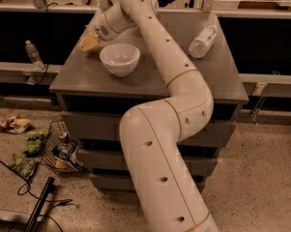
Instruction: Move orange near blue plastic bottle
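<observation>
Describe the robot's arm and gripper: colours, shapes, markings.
The arm is glossy off-white, built of thick rounded tubes, with thin tan seams at the joints and a row of small dark holes. The gripper, at the table's far corner behind the bowl, ends a narrower white wrist with a dark round patch.

Grey table (87, 77): bowl (119, 59), bottle (202, 41) (lying); jaws back-left.
</observation>
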